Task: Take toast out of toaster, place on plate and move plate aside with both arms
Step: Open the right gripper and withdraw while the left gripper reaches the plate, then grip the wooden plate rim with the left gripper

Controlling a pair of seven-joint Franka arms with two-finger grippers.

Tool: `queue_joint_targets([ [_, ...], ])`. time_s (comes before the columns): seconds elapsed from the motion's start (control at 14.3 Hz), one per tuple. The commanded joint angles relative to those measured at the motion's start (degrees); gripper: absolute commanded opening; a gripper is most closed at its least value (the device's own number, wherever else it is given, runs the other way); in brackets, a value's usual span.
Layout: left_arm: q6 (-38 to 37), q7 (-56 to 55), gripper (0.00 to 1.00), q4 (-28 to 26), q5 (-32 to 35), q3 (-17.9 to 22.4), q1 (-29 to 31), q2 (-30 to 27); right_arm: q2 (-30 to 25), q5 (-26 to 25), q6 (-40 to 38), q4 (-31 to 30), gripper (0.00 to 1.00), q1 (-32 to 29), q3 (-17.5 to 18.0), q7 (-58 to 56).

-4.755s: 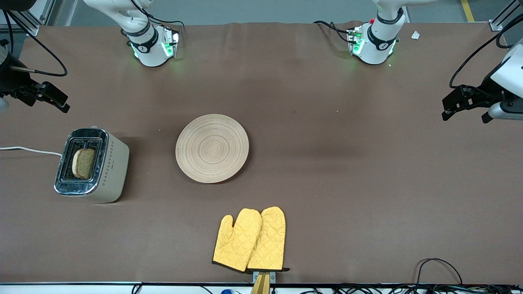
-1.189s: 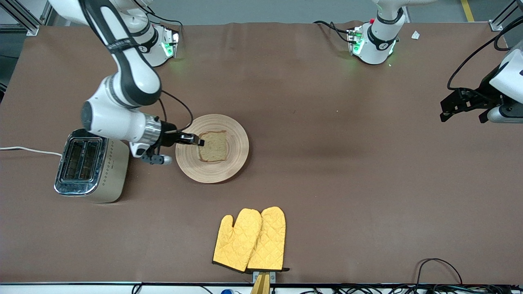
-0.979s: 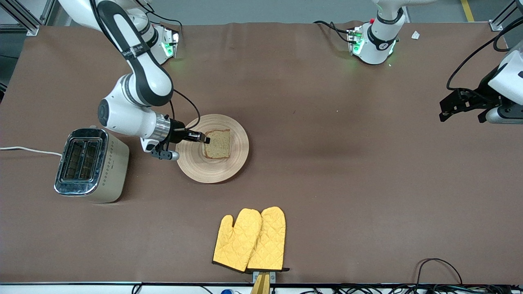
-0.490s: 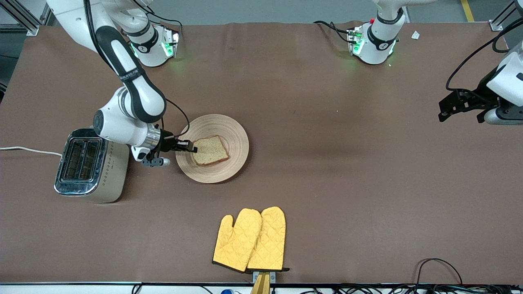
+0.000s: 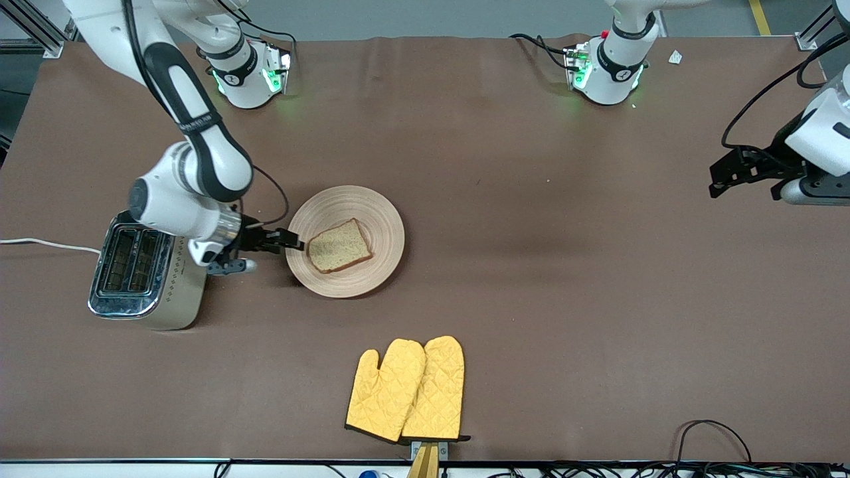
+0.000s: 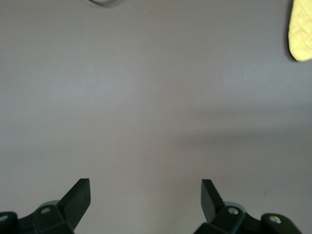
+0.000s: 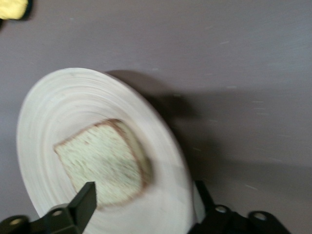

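The toast point(image 5: 339, 247) lies flat on the round light-wood plate point(image 5: 384, 219), a little toward the toaster's side of its middle. My right gripper point(image 5: 292, 243) is open and empty, low at the plate's rim on the toaster's side. In the right wrist view the toast point(image 7: 105, 168) and the plate point(image 7: 161, 141) fill the frame just ahead of my right gripper point(image 7: 145, 190), with one finger over the plate and the other past its rim. My left gripper point(image 5: 717, 184) is open and empty, waiting above the left arm's end of the table; its wrist view shows my left gripper point(image 6: 145, 184) over bare brown cloth.
A silver toaster point(image 5: 143, 269) with empty slots stands beside the plate toward the right arm's end, its white cord point(image 5: 46, 244) running off the table. Two yellow oven mitts point(image 5: 406, 392) lie near the front edge; one shows in the left wrist view point(image 6: 301, 29).
The right gripper carried the toast from the toaster to the plate, let go of it and drew back toward the toaster. The toast now lies flat. The left arm barely moved.
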Motion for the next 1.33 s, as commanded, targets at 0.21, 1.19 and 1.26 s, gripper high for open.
queue_joint_targets([
  [0.21, 2.9, -6.3, 1.00, 1.3, -22.5, -1.7, -4.9, 14.6, -7.7, -25.5, -14.4, 8.5, 1.00, 0.0, -9.4, 5.6],
  [1.19, 39.3, 14.5, 1.00, 18.7, -61.2, -5.3, -29.9, 56.9, -11.5, -39.0, -49.3, 42.0, 1.00, -13.3, -0.3, 17.8],
  [1.26, 40.1, 15.6, 1.00, 18.6, -62.7, -5.3, -30.7, 57.3, -11.5, -38.5, -49.0, 42.2, 1.00, -13.3, -0.2, 17.8],
])
